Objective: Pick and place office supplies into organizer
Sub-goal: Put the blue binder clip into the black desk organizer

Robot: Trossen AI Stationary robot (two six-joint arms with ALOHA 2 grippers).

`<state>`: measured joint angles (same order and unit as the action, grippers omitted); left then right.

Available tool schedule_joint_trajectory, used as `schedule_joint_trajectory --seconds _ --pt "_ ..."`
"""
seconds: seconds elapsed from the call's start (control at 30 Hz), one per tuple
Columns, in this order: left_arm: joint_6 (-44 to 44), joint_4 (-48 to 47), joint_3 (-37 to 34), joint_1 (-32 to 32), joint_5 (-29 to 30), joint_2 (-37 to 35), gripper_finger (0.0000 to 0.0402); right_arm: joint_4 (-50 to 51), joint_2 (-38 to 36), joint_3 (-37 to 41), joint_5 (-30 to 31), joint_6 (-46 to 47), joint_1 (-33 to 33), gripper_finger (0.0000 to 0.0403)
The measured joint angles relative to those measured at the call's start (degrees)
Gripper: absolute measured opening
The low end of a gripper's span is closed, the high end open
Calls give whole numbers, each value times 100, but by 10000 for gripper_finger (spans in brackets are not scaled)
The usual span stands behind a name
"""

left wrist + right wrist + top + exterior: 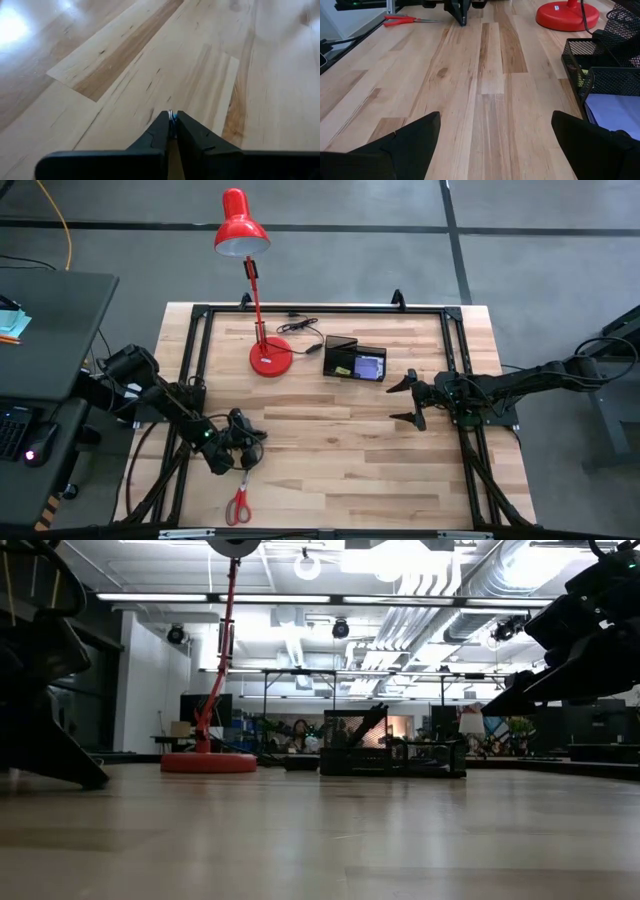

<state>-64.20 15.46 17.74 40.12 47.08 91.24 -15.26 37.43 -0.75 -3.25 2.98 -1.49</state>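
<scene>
1. Purple notepad (369, 365) is sitting in the mesh organizer (340, 344), table's 12 o'clock.
2. Left gripper (171, 120) is pinching something small and thin, unidentifiable.
3. Scissors (238, 505) are waiting at 7 o'clock.
4. Right gripper (405, 401) is hovering wide open, empty.

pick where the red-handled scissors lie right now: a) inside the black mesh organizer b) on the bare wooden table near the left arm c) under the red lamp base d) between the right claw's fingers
b: the red-handled scissors lie flat on the wooden table beside the left claw, far from the black mesh organizer.
</scene>
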Motion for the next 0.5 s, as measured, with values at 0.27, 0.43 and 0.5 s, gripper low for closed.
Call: schedule_joint_trajectory --seconds 0.27,0.43,0.5 --pt "380 292 -4 -4 443 7 6 1 0 0 0 2 -1 378" --pt "758 546 -2 -185 690 -1 7 0 0 0 0 0 1 378" --pt "1002 641 -2 -425 617 -23 3 -1 0 0 0 0 -1 378"
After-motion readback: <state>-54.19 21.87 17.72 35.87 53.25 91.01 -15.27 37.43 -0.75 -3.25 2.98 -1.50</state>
